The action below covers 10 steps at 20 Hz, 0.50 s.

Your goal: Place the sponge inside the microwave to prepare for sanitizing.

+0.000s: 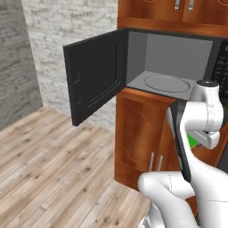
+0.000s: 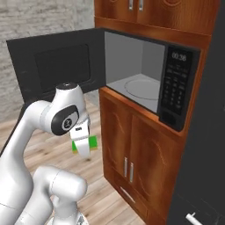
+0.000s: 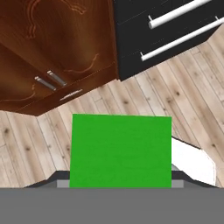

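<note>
1. Wooden cabinets (image 2: 132, 145) frame the microwave (image 2: 145, 79), its door (image 1: 93, 75) swung wide and turntable (image 1: 167, 83) bare.
2. Picking up looks done: the tool (image 2: 83, 145) grips the sponge (image 3: 120, 151), low beside the cabinet front.
3. Left: lifting it inside and releasing.

The sponge (image 3: 120, 151) is a flat, bright green block. It sits low in the middle of my hand view, over the wood floor. In the right base view it is a small green bit at the middle left. The microwave (image 2: 176, 83) is a black box, upper middle. Its door (image 1: 93, 75) is swung wide open. Inside it is grey, with a round turntable (image 1: 167, 83).
</note>
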{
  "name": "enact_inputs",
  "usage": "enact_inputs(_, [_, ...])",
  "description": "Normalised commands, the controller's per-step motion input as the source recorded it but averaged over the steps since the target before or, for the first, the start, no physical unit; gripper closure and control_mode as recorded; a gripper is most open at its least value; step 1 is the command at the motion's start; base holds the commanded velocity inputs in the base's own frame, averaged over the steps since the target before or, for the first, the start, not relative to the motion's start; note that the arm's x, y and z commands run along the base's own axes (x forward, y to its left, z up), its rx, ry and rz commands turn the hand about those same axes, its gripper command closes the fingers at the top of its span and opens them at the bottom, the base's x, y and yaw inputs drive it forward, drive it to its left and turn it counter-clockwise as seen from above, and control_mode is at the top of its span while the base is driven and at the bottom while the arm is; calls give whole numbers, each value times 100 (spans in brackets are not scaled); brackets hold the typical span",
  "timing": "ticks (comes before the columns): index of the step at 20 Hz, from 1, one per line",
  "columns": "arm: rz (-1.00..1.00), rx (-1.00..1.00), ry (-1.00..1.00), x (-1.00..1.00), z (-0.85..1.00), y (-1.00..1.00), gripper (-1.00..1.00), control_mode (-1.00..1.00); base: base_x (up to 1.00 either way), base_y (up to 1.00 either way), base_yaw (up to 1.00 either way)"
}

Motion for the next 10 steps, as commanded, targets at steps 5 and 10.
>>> enact_inputs(5, [0,0,0,0,0,0,100,100,56,-16,0])
enact_inputs(10, [0,0,0,0,0,0,100,100,65,-4,2])
